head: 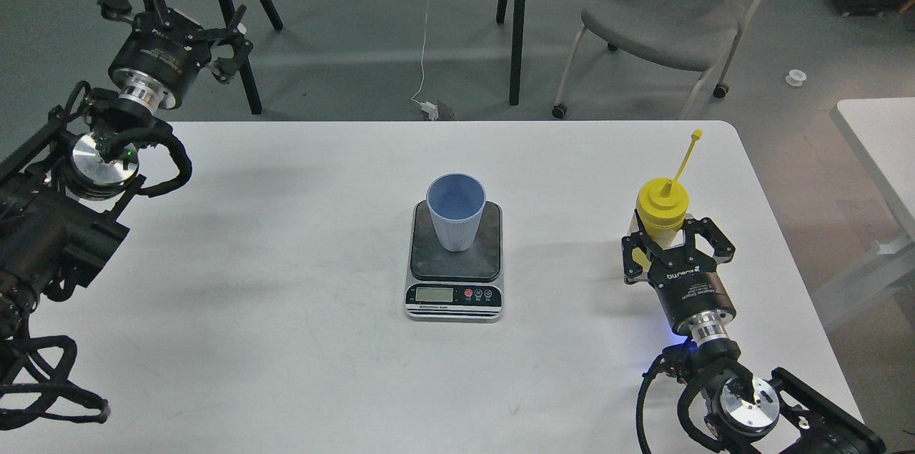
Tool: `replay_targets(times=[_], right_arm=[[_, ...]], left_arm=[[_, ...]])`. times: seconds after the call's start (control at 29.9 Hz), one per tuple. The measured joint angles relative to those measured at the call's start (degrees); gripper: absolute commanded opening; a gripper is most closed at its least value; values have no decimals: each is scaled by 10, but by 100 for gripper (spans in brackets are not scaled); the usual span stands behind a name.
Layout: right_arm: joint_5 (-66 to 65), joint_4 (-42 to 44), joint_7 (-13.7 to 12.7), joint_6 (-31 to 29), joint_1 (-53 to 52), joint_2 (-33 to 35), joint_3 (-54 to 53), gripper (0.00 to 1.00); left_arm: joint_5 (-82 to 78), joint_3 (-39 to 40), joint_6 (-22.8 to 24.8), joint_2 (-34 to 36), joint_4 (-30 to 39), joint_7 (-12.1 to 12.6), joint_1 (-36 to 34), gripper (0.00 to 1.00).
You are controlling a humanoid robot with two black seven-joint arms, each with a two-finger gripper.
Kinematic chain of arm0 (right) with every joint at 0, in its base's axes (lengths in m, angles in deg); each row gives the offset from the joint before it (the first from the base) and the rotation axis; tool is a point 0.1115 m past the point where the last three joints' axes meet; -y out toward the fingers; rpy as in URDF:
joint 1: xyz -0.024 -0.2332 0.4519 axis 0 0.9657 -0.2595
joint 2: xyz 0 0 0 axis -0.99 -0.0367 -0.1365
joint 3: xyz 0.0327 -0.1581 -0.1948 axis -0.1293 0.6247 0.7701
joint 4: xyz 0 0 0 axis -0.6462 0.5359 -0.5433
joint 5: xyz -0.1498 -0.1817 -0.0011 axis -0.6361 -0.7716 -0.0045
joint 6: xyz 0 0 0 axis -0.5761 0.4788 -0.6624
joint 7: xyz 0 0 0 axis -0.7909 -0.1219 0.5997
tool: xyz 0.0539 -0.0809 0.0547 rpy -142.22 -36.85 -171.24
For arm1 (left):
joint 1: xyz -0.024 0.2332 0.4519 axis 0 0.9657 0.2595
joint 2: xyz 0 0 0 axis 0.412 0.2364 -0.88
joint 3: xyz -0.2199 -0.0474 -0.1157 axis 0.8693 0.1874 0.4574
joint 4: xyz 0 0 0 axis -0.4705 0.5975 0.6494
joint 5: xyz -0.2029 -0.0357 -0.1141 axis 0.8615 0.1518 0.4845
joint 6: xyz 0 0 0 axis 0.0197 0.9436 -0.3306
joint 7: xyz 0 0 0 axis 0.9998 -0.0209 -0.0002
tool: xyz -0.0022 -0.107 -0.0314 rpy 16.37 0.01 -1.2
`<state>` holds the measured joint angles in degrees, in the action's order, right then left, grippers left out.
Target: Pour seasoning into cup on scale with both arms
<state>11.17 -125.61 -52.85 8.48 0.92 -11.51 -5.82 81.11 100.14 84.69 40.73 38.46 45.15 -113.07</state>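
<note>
The light-blue ribbed cup (455,214) stands upright on the dark platform of the scale (429,262), mid-table; the scale's LCD and red button face me. My right gripper (675,245) is shut on the yellow seasoning bottle (661,205) and holds it upright over the table, to the right of the scale. The bottle's cap strap (685,157) sticks up and to the right. My left gripper (174,11) is open and empty, high at the far left, beyond the table's back edge.
The white table (286,261) ends just right of the bottle at a rounded corner. A grey chair (665,11) and black stand legs (516,25) are behind the table. A second white table (883,143) is at the right.
</note>
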Motion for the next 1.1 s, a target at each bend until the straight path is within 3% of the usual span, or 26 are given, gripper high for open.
replay_targets(times=[0.2,0.37,0.47,0.87,1.1], right_arm=[[1,14,-3,0,0,-1,2,54],[2,15,-6,0,-1,-3,2,84],[3,12,-7,0,2,-3,2,96],[4,-54,-3,0,72,16,-10,99],[3,-101,0,0,144,73,-9,99]], left_arm=[[0,0,-19,-1,31,1,-5,99],[-2,0,-20,2,33,3,-5,99],[-2,-1,-20,6,33,3,-5,99],[-3,-1,-20,12,33,2,-2,99],[-3,-1,-17,13,34,1,-1,99]])
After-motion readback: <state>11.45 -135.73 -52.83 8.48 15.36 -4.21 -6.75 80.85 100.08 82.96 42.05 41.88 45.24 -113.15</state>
